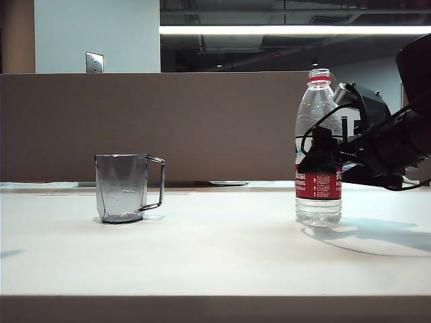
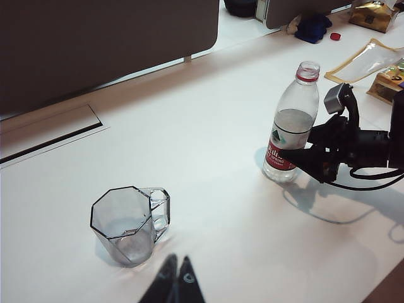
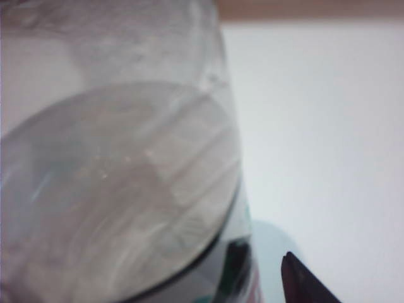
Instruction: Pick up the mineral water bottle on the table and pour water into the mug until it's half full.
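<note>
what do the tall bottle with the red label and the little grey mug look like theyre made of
Tall clear bottle with red label: apparently thin glossy plastic; see-through walls show the water line, printed wrap label.
Small smoky-grey faceted mug: likely rigid translucent plastic, though glass is possible; tinted walls with flat facets, thin angular handle.

On the wide flat white table (image 1: 215, 249), the small translucent smoky-grey plastic mug (image 1: 122, 188) stands upright to the left, its thin handle turned to the right. The tall clear plastic mineral water bottle (image 1: 318, 148) stands upright well apart from it, to the right, at about the same depth. The water (image 2: 289, 124) lies inside the bottle. The right gripper (image 2: 302, 158) reaches in from the right edge at the bottle's mid-height, its fingers spread wide on either side of the bottle. The left gripper (image 2: 177, 278) hangs at the near side, just before the mug. A long board stands behind the table.
</note>
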Robot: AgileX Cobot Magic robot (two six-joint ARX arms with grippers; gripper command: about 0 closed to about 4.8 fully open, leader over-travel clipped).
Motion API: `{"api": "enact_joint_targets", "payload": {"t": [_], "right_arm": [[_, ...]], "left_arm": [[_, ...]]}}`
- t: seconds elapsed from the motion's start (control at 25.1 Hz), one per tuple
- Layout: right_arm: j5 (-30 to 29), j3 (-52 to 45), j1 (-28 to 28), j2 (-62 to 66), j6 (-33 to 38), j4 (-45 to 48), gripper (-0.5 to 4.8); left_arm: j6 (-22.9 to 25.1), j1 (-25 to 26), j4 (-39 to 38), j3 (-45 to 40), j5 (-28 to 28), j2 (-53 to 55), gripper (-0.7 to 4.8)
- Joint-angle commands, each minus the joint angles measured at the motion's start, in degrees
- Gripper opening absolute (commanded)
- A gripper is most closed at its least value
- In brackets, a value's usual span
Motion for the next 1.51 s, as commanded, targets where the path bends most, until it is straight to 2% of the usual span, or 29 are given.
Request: {"api": "enact_joint_targets", "payload": {"t": [0.04,0.16,0.52,0.8,1.12,1.31,1.39,1.51], "right_arm": [[0.5,0.2,-0.1,-0.4,0.0,1.0,4.79],[0.6,0.2,-0.1,-0.4,0.0,0.9,4.79],[3.5,0.2,-0.1,-0.4,0.0,1.0,4.79],[3.3,0.2,-0.1,-0.4,0.0,0.5,4.04],[3.3,0.2,-0.1,-0.6,0.0,0.6,3.80],[3.3,0.2,-0.1,-0.7,0.0,0.5,3.49],[3.3,0.2,-0.1,-0.7,0.0,0.6,3.17],[3.3,0.2,-0.1,-0.7,0.0,0.6,3.17]], "left_arm": [[0.2,0.1,0.2,0.3,-0.1,-0.1,-0.05],[0.2,0.1,0.2,0.3,-2.2,-0.1,-0.05],[0.2,0.1,0.2,0.3,-2.2,-0.1,-0.05],[0.2,0.1,0.2,0.3,-2.2,-0.1,-0.05],[0.2,0.1,0.2,0.3,-2.2,-0.1,-0.05],[0.2,0.1,0.2,0.3,-2.2,-0.1,-0.05],[0.2,0.1,0.2,0.3,-2.2,-0.1,-0.05],[0.2,0.1,0.2,0.3,-2.2,-0.1,-0.05]]}}
